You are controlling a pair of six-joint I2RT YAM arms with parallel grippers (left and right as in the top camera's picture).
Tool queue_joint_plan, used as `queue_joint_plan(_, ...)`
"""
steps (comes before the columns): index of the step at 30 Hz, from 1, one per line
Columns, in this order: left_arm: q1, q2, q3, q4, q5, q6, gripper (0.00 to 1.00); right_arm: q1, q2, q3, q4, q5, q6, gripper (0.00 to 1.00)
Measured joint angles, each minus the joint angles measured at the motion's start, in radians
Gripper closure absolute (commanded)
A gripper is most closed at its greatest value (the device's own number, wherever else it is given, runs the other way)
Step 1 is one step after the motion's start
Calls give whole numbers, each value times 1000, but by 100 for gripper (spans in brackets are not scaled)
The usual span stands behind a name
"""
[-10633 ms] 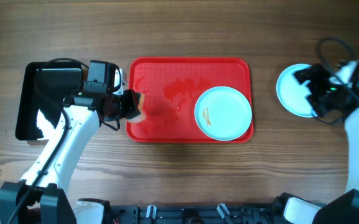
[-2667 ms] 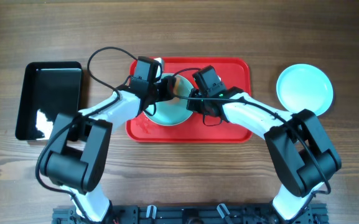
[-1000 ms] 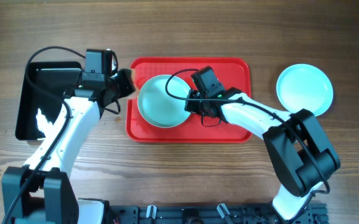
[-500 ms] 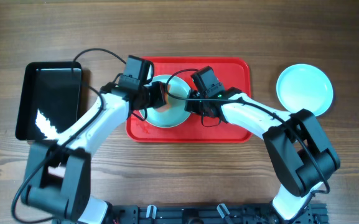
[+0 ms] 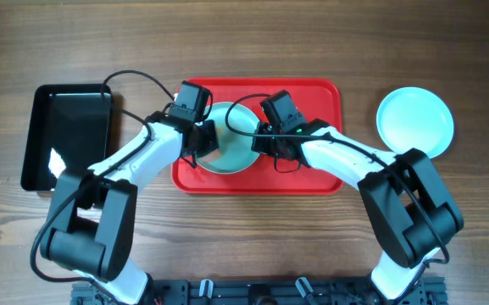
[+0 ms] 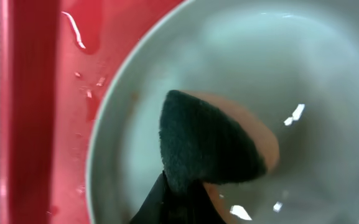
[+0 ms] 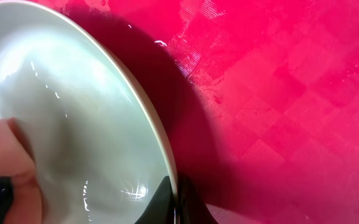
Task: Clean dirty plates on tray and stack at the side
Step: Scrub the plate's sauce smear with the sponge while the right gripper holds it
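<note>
Left gripper (image 5: pixel 205 141) is back on the plate (image 5: pixel 237 154); a second ago it was out toward the black tray (image 5: pixel 66 110) at the worktop's left edge. It's clamped on the sponge (image 6: pixel 211 148), which is pressed into the plate's left half. Right gripper (image 5: pixel 259 141) is closed, pinching the plate's right rim. The plate sits left-centre in the red tray (image 5: pixel 316 97). I see another plate (image 5: pixel 413 123) near the right edge.

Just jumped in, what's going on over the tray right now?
The left gripper presses a green-and-orange scrub sponge into a pale mint round plate on the red plastic tray. The right gripper has its fingers pinched on that plate's rim, seemingly propping it tilted. A second pale plate sits on the wooden table to the right, and a glossy black tray lies far left.
</note>
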Motion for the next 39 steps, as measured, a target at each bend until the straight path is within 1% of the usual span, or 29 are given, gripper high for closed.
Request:
queue_joint_plan(7, -19, 19, 6, 26, -111, 69, 96, 0, 0, 0, 0, -1, 3, 96)
queue_joint_plan(12, -18, 32, 6, 93, -186, 109, 96, 0, 0, 0, 0, -1, 11, 96)
queue_joint_plan(16, -18, 41, 4, 153, -217, 125, 96, 0, 0, 0, 0, 0, 18, 96)
queue_joint_plan(39, -26, 141, 0, 517, -222, 141, 96, -8, 0, 2, 9, 45, 47, 96)
